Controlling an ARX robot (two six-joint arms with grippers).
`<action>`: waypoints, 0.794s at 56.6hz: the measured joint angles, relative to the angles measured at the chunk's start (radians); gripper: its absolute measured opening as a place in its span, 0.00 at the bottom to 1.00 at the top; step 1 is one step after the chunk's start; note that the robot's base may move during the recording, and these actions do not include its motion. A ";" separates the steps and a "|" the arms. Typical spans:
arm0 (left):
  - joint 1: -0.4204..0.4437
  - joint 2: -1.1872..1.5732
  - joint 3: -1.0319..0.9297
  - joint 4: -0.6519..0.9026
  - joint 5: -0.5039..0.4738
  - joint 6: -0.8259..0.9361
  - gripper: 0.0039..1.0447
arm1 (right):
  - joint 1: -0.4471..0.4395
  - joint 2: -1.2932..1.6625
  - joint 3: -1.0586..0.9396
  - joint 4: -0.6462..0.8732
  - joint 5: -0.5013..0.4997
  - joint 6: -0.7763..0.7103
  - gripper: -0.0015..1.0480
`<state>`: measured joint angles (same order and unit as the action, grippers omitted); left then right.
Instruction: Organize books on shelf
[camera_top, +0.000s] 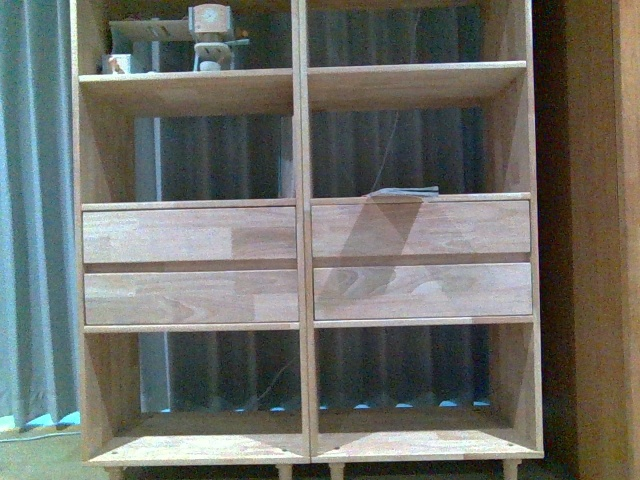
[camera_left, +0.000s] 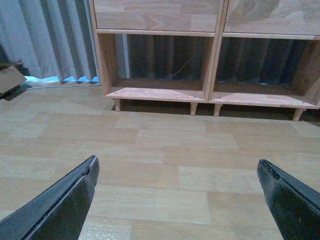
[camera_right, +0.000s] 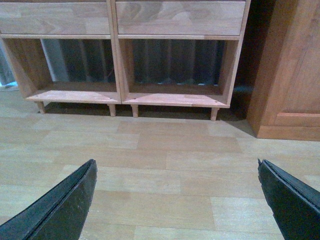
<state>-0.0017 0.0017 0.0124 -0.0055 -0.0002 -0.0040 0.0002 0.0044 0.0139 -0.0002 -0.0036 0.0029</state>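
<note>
The shelf (camera_top: 300, 260) fills the front view: light wood, two columns, four plain drawer fronts, open compartments above and below. A thin flat thing (camera_top: 405, 190), seemingly one of the books seen edge-on, lies on the ledge above the right drawers. My left gripper (camera_left: 177, 162) is open over bare floor, well short of the shelf's short legs (camera_left: 192, 108). My right gripper (camera_right: 176, 162) is also open above the floor, facing the shelf's bottom compartments (camera_right: 172, 95). Nothing sits between either pair of fingers. Neither arm shows in the front view.
Small wooden objects (camera_top: 210, 35) stand in the top left compartment. A grey curtain (camera_top: 35, 200) hangs behind and to the left of the unit. A brown wooden cabinet (camera_right: 287, 75) stands close to its right side. A cardboard flap (camera_left: 10, 80) pokes in at floor level.
</note>
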 joint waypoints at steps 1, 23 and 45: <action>0.000 0.000 0.000 0.000 0.000 0.000 0.93 | 0.000 0.000 0.000 0.000 0.000 0.000 0.93; 0.000 0.000 0.000 0.000 0.000 0.000 0.93 | 0.000 0.000 0.000 0.000 0.000 0.000 0.93; 0.000 0.000 0.000 0.000 0.000 0.000 0.93 | 0.000 0.000 0.000 0.000 0.000 0.000 0.93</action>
<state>-0.0017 0.0017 0.0124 -0.0055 0.0002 -0.0040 0.0002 0.0044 0.0139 -0.0002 -0.0032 0.0029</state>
